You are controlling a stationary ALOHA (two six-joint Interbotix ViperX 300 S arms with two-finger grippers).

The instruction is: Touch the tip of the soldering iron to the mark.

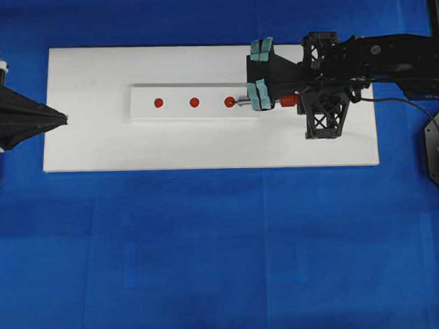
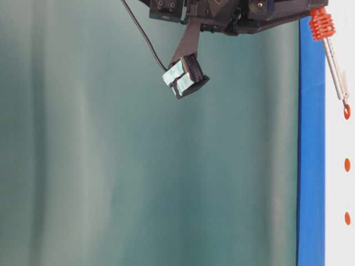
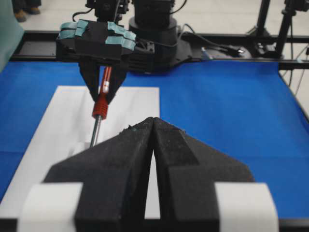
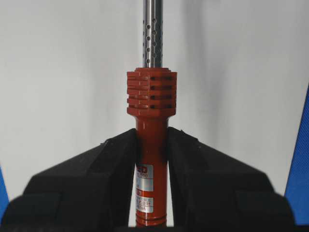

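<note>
From overhead, the right gripper [image 1: 260, 75] holds the soldering iron [image 1: 288, 100] over the white board [image 1: 204, 147], toward its right half. The shaft points left along a raised white strip [image 1: 188, 103], with the tip at or just beside the rightmost red mark [image 1: 229, 102]; two more red dots [image 1: 176, 102] lie further left. The left gripper [image 1: 59, 118] sits at the board's left edge, well apart.

At table level the iron slants down, its tip meeting the first mark — real contact cannot be told.

The left wrist camera shows its own jaws pressed together, holding nothing, with bare board and blue cloth [image 3: 231, 111] open on both sides.

The right wrist camera shows the jaws clamped on the red handle just behind the ribbed collar. The tool looks light and stiff, the thin shaft probably easy to bend — the handle is the sensible grip, and the smooth barrel could twist under pressure.
</note>
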